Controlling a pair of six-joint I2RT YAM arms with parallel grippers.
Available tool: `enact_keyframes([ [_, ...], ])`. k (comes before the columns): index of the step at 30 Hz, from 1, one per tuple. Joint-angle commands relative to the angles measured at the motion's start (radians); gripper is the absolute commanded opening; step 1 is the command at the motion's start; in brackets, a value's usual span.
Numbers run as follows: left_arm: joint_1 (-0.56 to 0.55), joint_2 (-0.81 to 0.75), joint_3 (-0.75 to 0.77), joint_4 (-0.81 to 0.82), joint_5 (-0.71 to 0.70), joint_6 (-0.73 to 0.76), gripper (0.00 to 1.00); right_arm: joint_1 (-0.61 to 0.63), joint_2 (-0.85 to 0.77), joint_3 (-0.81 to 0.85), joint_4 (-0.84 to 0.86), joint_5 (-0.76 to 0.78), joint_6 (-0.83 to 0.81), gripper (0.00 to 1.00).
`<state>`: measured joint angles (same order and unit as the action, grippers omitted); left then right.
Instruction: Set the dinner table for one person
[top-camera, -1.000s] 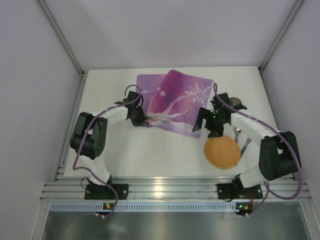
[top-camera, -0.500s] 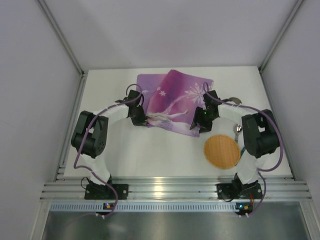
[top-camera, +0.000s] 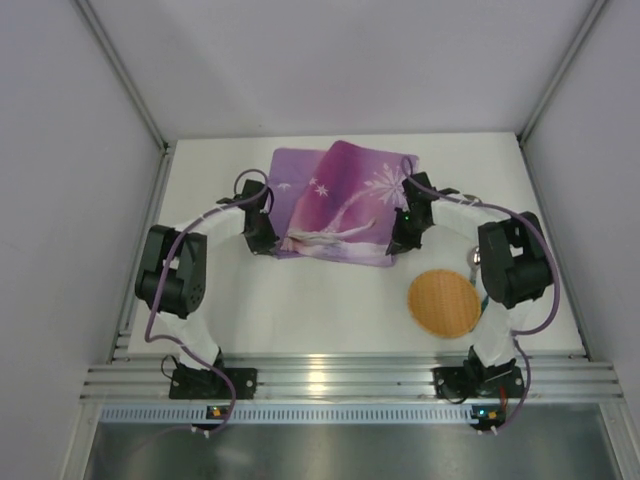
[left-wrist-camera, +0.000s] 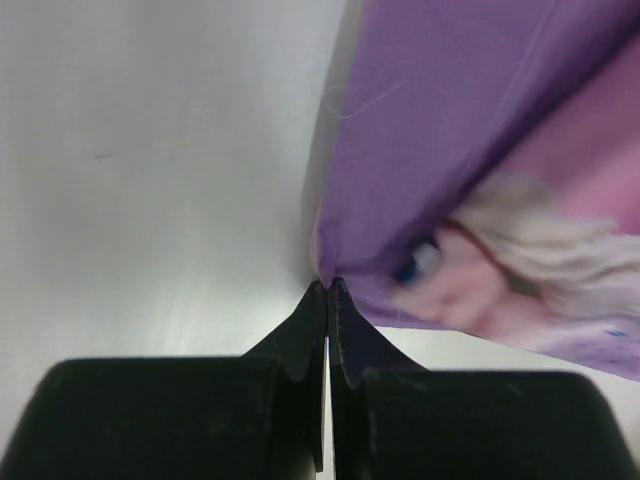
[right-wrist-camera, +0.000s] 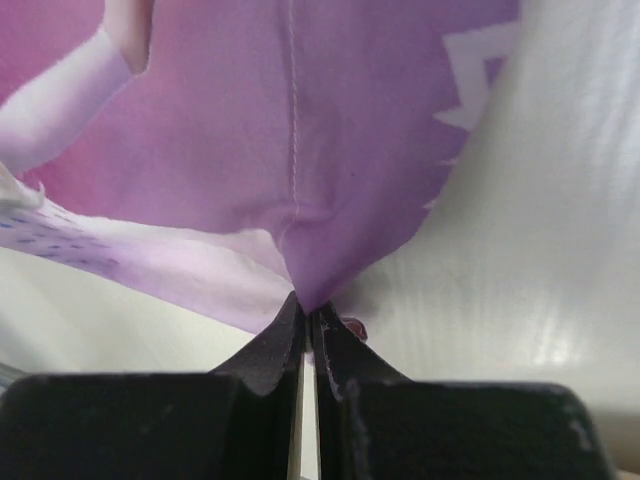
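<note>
White matte dinner table (top-camera: 330, 320), silver aluminium rail along its near edge, plain pale walls on three sides. Purple-pink placemat (top-camera: 345, 200) with a snowflake print lies at the far middle of the tabletop, rumpled: a magenta panel overlaps a paler lilac panel on its left side, so it is not flat. Left gripper (top-camera: 277, 247) sits at the placemat's near-left corner. In the left wrist view the jaws are clenched together, with the tip of the cloth corner pinched between the fingertips (left-wrist-camera: 318, 300) and bare table to the left of it. Right gripper (top-camera: 393, 248) sits at the near-right edge. In the right wrist view its jaws are likewise clamped on the hem, and the fabric puckers into a small fold just above the tips. Both arms curve inward from their bases toward the mat. Orange round disc (top-camera: 443, 303) lies flat on the table near the right arm, clear of the placemat. Spoon (top-camera: 473, 260) lies just beyond the disc, largely hidden by the right arm. Whether the held edges are lifted off the surface cannot be told from above.
</note>
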<state>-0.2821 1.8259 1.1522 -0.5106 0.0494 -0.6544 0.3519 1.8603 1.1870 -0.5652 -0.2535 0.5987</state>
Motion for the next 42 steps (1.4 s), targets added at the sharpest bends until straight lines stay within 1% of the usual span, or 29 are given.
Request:
enact_keyframes([
  [1, 0.069, -0.063, -0.043, -0.164, -0.166, 0.048, 0.00, -0.089, -0.009, 0.105, -0.094, 0.100, -0.066, 0.00],
  [3, 0.096, -0.109, -0.048, -0.195, -0.209, 0.062, 0.00, -0.120, -0.009, 0.132, -0.122, 0.132, -0.098, 0.00],
  [4, 0.130, -0.125, -0.057, -0.221, -0.235, 0.073, 0.00, -0.151, -0.009, 0.137, -0.142, 0.144, -0.106, 0.00],
  [6, 0.170, -0.177, -0.066, -0.244, -0.247, 0.079, 0.00, -0.177, -0.007, 0.134, -0.168, 0.168, -0.123, 0.00],
  [7, 0.210, -0.195, -0.080, -0.250, -0.249, 0.088, 0.00, -0.200, -0.009, 0.128, -0.173, 0.169, -0.128, 0.00],
  [10, 0.256, -0.260, -0.101, -0.279, -0.253, 0.096, 0.00, -0.221, -0.026, 0.092, -0.182, 0.160, -0.131, 0.00],
  [12, 0.259, -0.304, -0.114, -0.305, -0.273, 0.091, 0.00, -0.220, -0.047, 0.060, -0.180, 0.149, -0.129, 0.00],
  [14, 0.261, -0.333, -0.141, -0.324, -0.307, 0.053, 0.00, -0.217, -0.068, 0.027, -0.182, 0.143, -0.122, 0.00],
  [17, 0.259, -0.395, -0.175, -0.396, -0.339, -0.066, 0.00, -0.197, -0.087, -0.009, -0.205, 0.132, -0.105, 0.00],
  [20, 0.245, -0.471, -0.232, -0.419, -0.263, -0.158, 0.00, -0.157, -0.108, -0.038, -0.237, 0.128, -0.096, 0.00],
  [21, 0.221, -0.509, -0.247, -0.419, -0.246, -0.178, 0.00, -0.148, -0.118, -0.050, -0.239, 0.129, -0.088, 0.00],
  [22, 0.207, -0.530, -0.268, -0.433, -0.249, -0.215, 0.00, -0.131, -0.127, -0.058, -0.245, 0.134, -0.083, 0.00],
  [24, 0.184, -0.568, -0.285, -0.443, -0.267, -0.243, 0.00, -0.119, -0.154, -0.078, -0.243, 0.137, -0.067, 0.00],
  [28, 0.176, -0.583, -0.315, -0.422, -0.258, -0.216, 0.00, -0.091, -0.144, -0.060, -0.248, 0.126, -0.065, 0.00],
  [29, 0.176, -0.579, -0.313, -0.405, -0.257, -0.203, 0.03, -0.088, -0.130, -0.043, -0.255, 0.125, -0.069, 0.00],
  [34, 0.176, -0.530, -0.280, -0.345, -0.281, -0.122, 0.12, -0.088, -0.104, 0.009, -0.286, 0.138, -0.085, 0.00],
  [35, 0.178, -0.498, -0.264, -0.341, -0.304, -0.113, 0.12, -0.090, -0.107, 0.025, -0.289, 0.138, -0.091, 0.02],
  [36, 0.178, -0.481, -0.247, -0.335, -0.313, -0.100, 0.13, -0.088, -0.107, 0.032, -0.303, 0.140, -0.094, 0.08],
  [37, 0.178, -0.459, -0.209, -0.336, -0.328, -0.082, 0.13, -0.087, -0.111, 0.040, -0.309, 0.141, -0.096, 0.18],
  [38, 0.178, -0.417, -0.189, -0.341, -0.341, -0.074, 0.15, -0.087, -0.122, 0.054, -0.312, 0.143, -0.103, 0.35],
  [39, 0.178, -0.398, -0.169, -0.344, -0.356, -0.065, 0.16, -0.087, -0.128, 0.060, -0.317, 0.145, -0.106, 0.44],
  [40, 0.178, -0.380, -0.131, -0.347, -0.364, -0.054, 0.20, -0.088, -0.134, 0.068, -0.326, 0.145, -0.111, 0.50],
  [41, 0.179, -0.366, -0.115, -0.350, -0.368, -0.048, 0.27, -0.088, -0.147, 0.086, -0.334, 0.142, -0.119, 0.56],
  [42, 0.179, -0.350, -0.102, -0.351, -0.375, -0.044, 0.45, -0.088, -0.153, 0.098, -0.341, 0.143, -0.128, 0.57],
])
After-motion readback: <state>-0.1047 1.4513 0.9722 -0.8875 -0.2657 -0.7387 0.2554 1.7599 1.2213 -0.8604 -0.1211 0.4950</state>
